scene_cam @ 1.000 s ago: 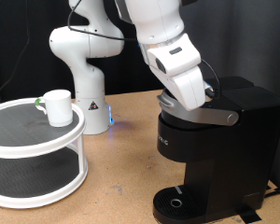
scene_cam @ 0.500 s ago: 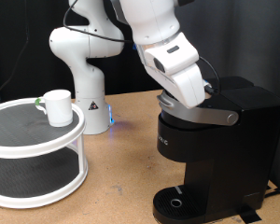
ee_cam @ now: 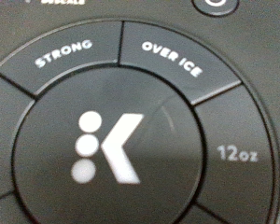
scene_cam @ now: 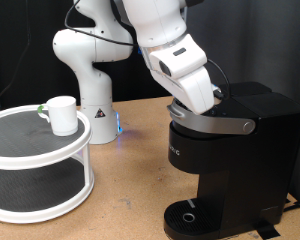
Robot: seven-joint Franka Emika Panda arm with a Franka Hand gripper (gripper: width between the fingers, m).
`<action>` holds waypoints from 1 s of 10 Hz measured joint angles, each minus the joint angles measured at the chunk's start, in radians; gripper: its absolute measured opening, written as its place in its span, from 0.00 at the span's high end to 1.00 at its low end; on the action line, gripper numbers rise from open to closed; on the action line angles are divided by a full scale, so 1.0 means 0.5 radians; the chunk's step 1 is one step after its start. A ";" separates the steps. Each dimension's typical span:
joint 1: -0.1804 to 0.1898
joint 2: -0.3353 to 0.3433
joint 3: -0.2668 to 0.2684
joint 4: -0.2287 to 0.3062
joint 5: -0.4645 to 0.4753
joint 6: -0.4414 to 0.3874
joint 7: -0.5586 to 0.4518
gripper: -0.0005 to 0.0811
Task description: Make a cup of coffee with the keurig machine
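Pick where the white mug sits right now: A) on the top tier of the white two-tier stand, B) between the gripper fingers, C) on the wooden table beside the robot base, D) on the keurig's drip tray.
A: the exterior view shows the white mug standing on the top tier of the white two-tier stand, far from the keurig machine, whose drip tray is bare.

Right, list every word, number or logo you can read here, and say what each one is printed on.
"STRONG": button on the keurig machine, wrist view.
"OVER ICE": button beside it.
"12oz": button on the same ring.
K logo with three dots: centre button.
White letters cut off at the picture's edge: unreadable.
Marking on the machine's front, exterior view: too small to read.
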 joint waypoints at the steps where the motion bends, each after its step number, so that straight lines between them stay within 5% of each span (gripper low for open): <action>1: 0.000 -0.009 -0.001 -0.014 0.001 0.014 -0.004 0.99; 10: -0.017 -0.101 -0.056 -0.130 -0.008 0.049 -0.098 0.99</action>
